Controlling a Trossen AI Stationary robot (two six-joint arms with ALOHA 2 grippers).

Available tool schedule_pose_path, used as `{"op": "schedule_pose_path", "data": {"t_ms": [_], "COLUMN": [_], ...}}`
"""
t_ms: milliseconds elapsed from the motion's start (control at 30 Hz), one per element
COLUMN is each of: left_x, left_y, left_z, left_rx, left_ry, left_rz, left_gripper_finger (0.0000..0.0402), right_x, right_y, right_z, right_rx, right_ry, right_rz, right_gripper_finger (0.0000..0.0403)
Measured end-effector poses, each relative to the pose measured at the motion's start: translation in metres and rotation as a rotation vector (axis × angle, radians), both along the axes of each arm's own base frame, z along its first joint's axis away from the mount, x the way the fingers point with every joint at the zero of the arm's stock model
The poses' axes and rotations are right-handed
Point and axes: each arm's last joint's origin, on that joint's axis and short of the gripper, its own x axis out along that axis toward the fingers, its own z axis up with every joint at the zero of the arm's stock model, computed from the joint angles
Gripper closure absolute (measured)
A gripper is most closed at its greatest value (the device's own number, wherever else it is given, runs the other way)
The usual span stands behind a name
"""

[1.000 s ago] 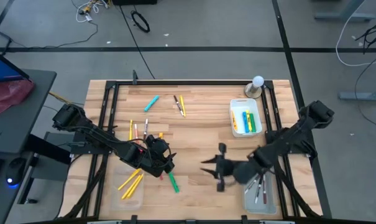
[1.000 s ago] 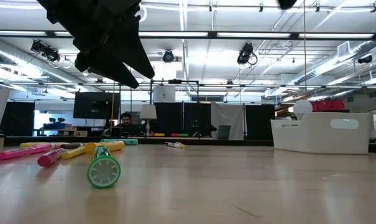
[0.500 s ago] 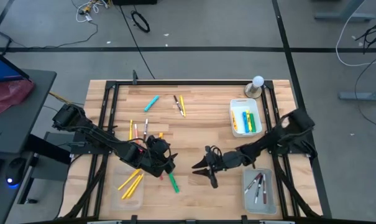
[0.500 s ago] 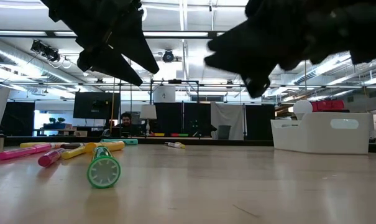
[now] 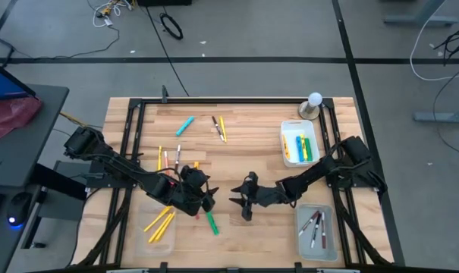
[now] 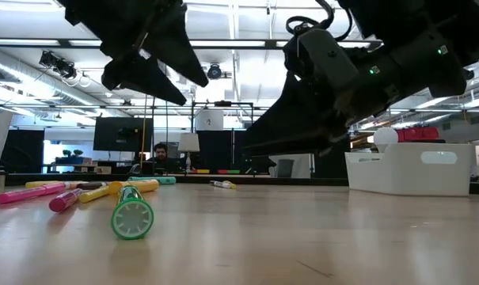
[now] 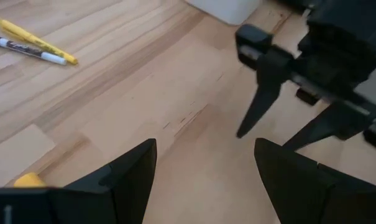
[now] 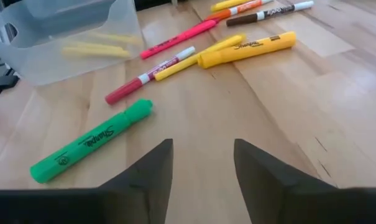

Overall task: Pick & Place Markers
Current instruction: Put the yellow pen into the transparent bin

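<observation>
Right gripper [image 5: 243, 203] fingers [image 8: 151, 171] are standing apart with nothing between them, hanging above bare bench [image 5: 252, 152] mid-table and looking toward the green marker [image 8: 91, 140]. Left gripper [image 5: 206, 199] fingers [image 7: 128, 171] are spread wide, also empty, hovering just beside that same green marker [image 5: 212, 221], which is lying flat on the wood next to the left clear tray [image 5: 155, 231]. My read: the right arm is lining up for the green one while the left is sitting almost on top of it, so the two grippers are getting close; the left wrist view is already showing the right fingers [image 7: 262, 93] right in front. For a clean pick I'd be keeping the right fingers open, turning the wrist so they straddle the marker across its width near the middle, coming down until the tips are almost on the bench, and only then closing. It's a round barrel, so an off-centre pinch is likely rolling it away or spinning it. The left arm should be backing off or holding still to avoid a knock. The other markers are waiting: a pink, yellow and red-capped cluster [image 8: 200, 53] just past the green one, yellow ones inside the left tray [image 8: 69, 31], a few near the far edge [image 5: 202, 125], some sorted in the white bin [image 5: 300, 144] and in the right tray [image 5: 318, 230].
</observation>
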Motion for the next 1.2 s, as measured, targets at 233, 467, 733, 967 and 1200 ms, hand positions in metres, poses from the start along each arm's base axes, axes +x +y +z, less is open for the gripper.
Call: {"op": "schedule_pose_path", "data": {"t_ms": [233, 467, 733, 967, 1200], "left_x": [0.009, 0.017, 0.019, -0.003, -0.028], "left_y": [0.017, 0.036, 0.073, 0.110, 0.141], "left_z": [0.008, 0.011, 0.003, -0.017, -0.023], "left_rx": [0.171, 0.183, 0.262, 0.103, 0.058], "left_ry": [-0.070, -0.083, 0.099, 0.451, 0.705], "left_rz": [0.113, 0.173, 0.197, 0.220, 0.355], "left_gripper_finger": [0.0126, 0.0126, 0.0126, 0.0126, 0.0126], "right_x": [-0.001, -0.001, -0.001, -0.001, -0.001], "right_y": [0.004, 0.004, 0.004, 0.004, 0.004], "right_z": [0.000, 0.001, 0.001, 0.001, 0.001], "right_rx": [0.022, 0.024, 0.025, 0.025, 0.025], "right_ry": [-0.001, -0.006, -0.006, -0.006, -0.007], "right_rz": [0.040, 0.040, 0.040, 0.040, 0.040], "right_gripper_finger": [0.0225, 0.0224, 0.0224, 0.0224, 0.0224]}}
